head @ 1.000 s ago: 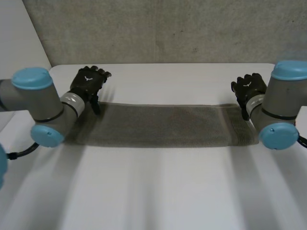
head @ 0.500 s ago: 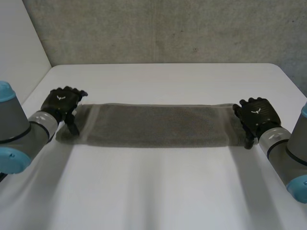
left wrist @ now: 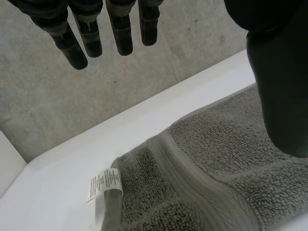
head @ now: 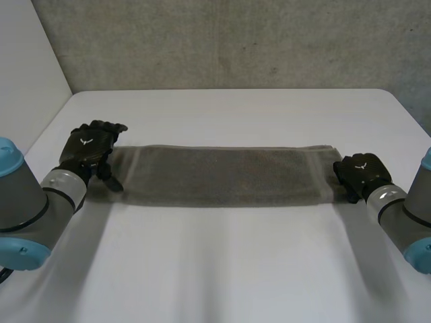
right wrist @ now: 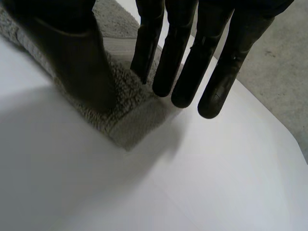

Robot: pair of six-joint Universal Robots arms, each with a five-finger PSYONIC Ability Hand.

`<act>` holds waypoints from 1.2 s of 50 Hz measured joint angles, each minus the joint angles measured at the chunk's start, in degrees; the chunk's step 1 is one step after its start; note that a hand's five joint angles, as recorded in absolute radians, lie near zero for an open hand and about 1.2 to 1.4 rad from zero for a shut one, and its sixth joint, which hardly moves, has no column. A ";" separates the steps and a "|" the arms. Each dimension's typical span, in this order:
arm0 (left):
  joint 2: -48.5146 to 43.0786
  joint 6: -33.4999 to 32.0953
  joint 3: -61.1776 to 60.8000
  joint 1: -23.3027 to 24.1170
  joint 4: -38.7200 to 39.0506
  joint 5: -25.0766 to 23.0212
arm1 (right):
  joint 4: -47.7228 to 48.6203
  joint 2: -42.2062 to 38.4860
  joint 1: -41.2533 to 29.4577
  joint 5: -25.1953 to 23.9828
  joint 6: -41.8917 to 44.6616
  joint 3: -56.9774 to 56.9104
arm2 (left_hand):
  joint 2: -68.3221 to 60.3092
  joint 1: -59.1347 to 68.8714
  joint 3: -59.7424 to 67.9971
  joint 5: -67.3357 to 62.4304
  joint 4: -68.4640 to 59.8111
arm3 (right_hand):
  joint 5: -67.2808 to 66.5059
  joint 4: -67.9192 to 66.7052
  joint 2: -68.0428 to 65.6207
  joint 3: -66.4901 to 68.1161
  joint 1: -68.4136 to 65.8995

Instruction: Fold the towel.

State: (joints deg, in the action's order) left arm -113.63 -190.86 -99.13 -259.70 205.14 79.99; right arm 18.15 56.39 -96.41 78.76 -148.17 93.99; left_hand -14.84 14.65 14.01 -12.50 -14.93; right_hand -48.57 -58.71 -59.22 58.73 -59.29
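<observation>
Fingers (left wrist: 122,29) of the left hand (head: 87,145) are straight and apart, held over the left end of the towel (head: 222,176). At its right corner, the fingers (right wrist: 187,62) of the right hand (head: 361,171) are likewise straight and spread. The towel lies flat, lengthwise on the worktop (head: 222,262). The left wrist view reveals a white label (left wrist: 103,183) at the towel's corner.

The towel (head: 222,176) is looped terry cloth with a flat-woven band (left wrist: 202,180), on a smooth matt table (head: 222,269)
</observation>
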 measured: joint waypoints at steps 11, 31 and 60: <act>-0.17 -0.13 -0.16 -0.10 0.54 0.18 | -0.71 -1.10 4.02 0.30 0.10 -1.10 | 0.00 0.00 0.00 0.14 0.00 | -17.36 -17.92 -14.38 17.58 -16.19; -0.02 -0.10 -0.48 0.11 0.43 0.34 | -14.06 5.86 17.05 -3.31 5.36 -14.38 | 0.00 -0.02 0.00 0.18 0.00 | -17.37 -17.93 -14.38 17.60 -16.53; 0.02 -0.21 -0.90 0.46 0.43 0.08 | -13.10 -5.12 -26.79 -2.21 -8.37 -22.62 | 0.00 -0.03 -0.01 0.18 0.00 | 45.22 44.05 44.85 -44.65 45.08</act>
State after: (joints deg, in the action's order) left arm -113.61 -191.07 -100.03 -259.24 205.57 80.07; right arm 5.05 51.27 -123.20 76.55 -156.55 71.37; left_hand -14.83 14.63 14.00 -12.32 -14.93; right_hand -3.35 -14.67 -14.37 14.08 -14.21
